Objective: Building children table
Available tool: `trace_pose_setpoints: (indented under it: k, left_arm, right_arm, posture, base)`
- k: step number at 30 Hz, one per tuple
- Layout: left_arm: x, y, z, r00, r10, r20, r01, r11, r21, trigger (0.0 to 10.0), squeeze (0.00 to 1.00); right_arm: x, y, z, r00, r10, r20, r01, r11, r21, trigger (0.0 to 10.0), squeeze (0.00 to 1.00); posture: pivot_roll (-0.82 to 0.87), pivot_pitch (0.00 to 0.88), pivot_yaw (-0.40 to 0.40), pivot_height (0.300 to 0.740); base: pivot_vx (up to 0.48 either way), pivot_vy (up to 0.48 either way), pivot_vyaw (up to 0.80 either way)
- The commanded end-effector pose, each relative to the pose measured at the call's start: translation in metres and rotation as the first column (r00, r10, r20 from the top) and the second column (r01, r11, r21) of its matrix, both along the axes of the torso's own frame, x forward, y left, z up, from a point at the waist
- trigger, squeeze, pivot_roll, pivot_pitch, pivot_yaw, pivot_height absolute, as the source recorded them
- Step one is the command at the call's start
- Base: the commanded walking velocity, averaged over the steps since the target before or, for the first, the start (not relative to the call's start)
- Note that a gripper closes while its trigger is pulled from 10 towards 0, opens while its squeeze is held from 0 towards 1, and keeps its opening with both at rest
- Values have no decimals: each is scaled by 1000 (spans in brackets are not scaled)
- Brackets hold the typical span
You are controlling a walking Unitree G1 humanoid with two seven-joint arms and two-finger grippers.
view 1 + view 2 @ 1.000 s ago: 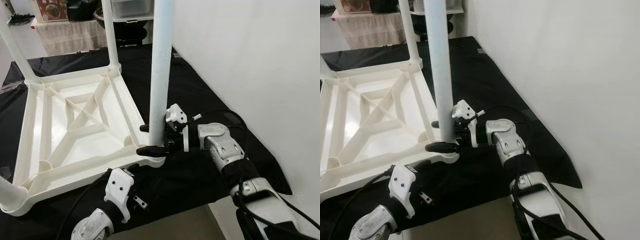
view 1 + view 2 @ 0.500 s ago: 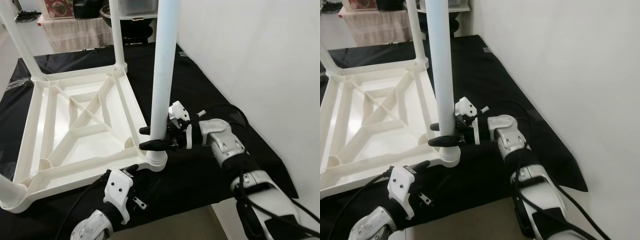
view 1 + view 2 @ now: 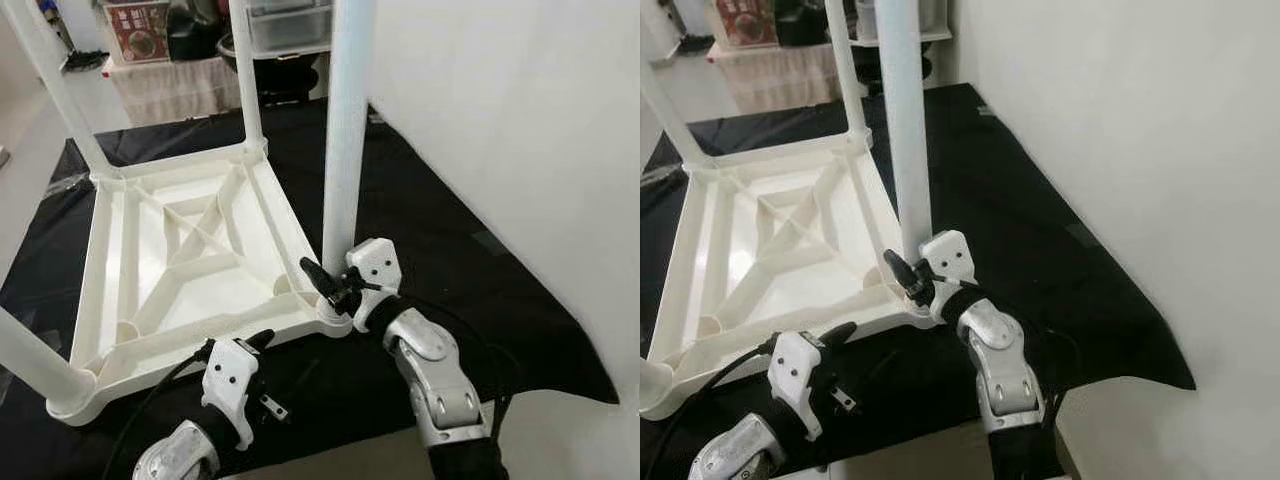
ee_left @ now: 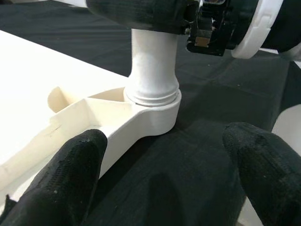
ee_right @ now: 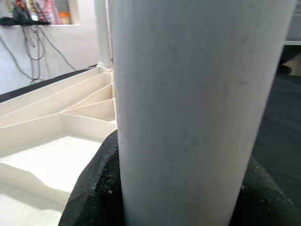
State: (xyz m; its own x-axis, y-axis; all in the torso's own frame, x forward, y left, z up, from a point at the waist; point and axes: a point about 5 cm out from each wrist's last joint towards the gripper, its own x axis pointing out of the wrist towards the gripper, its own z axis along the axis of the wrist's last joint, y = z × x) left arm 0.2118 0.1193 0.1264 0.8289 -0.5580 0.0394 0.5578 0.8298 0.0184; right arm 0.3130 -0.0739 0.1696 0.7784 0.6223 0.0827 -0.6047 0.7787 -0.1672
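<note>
Right pincer [image 3: 322, 282] is clenched around the bottom of a white table leg [image 3: 346, 140], just above the corner socket [image 4: 153, 110] where that leg stands in the upturned white tabletop [image 3: 190, 262]. In the right wrist view the leg fills the space between the two black fingers [image 5: 96, 188], which press against it on both sides. The leg stands upright, rising out of the top of the head views.

The tabletop lies upside down on a black cloth [image 3: 440, 250] spread over a table, its ribbed underside facing up, with crossed ribs in the middle. Three more white legs show at the other corners: one at the far corner beside the gripped leg [image 3: 247, 75], one at the far left corner [image 3: 55, 85], and one at the near left corner [image 3: 30, 360]. The gripped leg is at the near right corner, closest to the white wall [image 3: 520, 120].

Left pincer [image 3: 238, 345] hovers low just in front of the tabletop's near edge, to the left of the gripped corner. Its two black fingers [image 4: 77, 165] are spread apart and hold nothing; in the left wrist view they frame the socket and the base of the leg without touching either.

Beyond the cloth, a low shelf with a pale cover [image 3: 170, 85] carries a box and dark items.
</note>
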Motion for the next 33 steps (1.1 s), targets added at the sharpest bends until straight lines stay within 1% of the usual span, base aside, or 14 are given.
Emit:
trace_pose_setpoints:
  k: [1,4,5,6,7,10,12,13,22,25,26,27,28,33]
  left_arm:
    - [-1,3,-6,999,5,-34,-5,1000,4,10000,0]
    - [-1,3,-5,999,15,-29,-15,1000,7,10000,0]
    - [-1,2,-5,999,17,-28,-16,1000,8,10000,0]
    - [-1,2,-5,999,17,-28,-16,1000,8,10000,0]
    - [-1,2,-5,999,20,-27,-19,1000,8,10000,0]
    - [-2,0,-5,999,18,-27,-18,1000,7,10000,0]
    - [-2,0,-5,999,18,-27,-18,1000,7,10000,0]
    - [-3,-1,-5,1000,15,-26,-15,1000,6,10000,0]
    - [-19,-6,-2,998,-16,-59,14,999,-41,10000,0]
    - [-22,-6,-2,998,-19,-66,16,999,-47,10000,0]
    - [-24,-5,-2,997,-15,-70,11,999,-44,10000,0]
    - [-24,-5,-2,997,-15,-70,11,999,-44,10000,0]
    - [-25,-3,-3,998,7,-68,-9,999,-34,10000,0]
    - [-27,4,-4,993,102,-63,-102,995,-6,10000,0]
  right_arm:
    - [-1,4,-22,994,30,-105,-39,995,-88,8627,0]
    - [-4,10,-16,986,128,-109,-134,989,-57,10000,0]
    - [-6,12,-14,982,149,-114,-155,987,-44,10000,365]
    - [-6,12,-14,982,149,-114,-155,987,-44,10000,365]
    - [-8,13,-10,960,255,-118,-262,964,-45,10000,1000]
    - [-5,11,-3,873,473,-117,-486,863,-139,10000,1000]
    - [-5,11,-3,873,473,-117,-486,863,-139,10000,1000]
    - [3,8,3,829,545,-125,-559,809,-183,10000,0]
    - [31,8,24,678,706,-206,-735,655,-177,10000,0]
    - [32,8,25,666,715,-214,-746,643,-174,10000,0]
    - [34,9,26,653,725,-220,-757,631,-167,3294,0]
    - [34,9,26,653,725,-220,-757,631,-167,3294,0]
    - [35,9,26,634,738,-232,-773,615,-156,0,0]
    - [39,-2,20,618,738,-270,-784,605,-141,0,0]
  posture:
    - [36,161,13,740]
    - [47,159,7,740]
    - [52,159,5,740]
    - [52,159,5,740]
    - [53,159,3,740]
    - [62,153,-3,740]
    - [62,153,-3,740]
    - [64,151,-7,740]
    - [96,152,-23,740]
    - [98,152,-23,740]
    - [107,155,-22,740]
    - [107,155,-22,740]
    - [109,153,-19,740]
    - [96,152,-17,740]
  base:
    - [0,0,0]
    - [0,0,0]
    - [0,0,0]
    - [0,0,0]
    - [0,0,0]
    - [0,0,0]
    - [0,0,0]
    - [0,0,0]
    - [0,0,0]
    - [0,0,0]
    - [0,0,0]
    - [0,0,0]
    - [0,0,0]
    - [0,0,0]
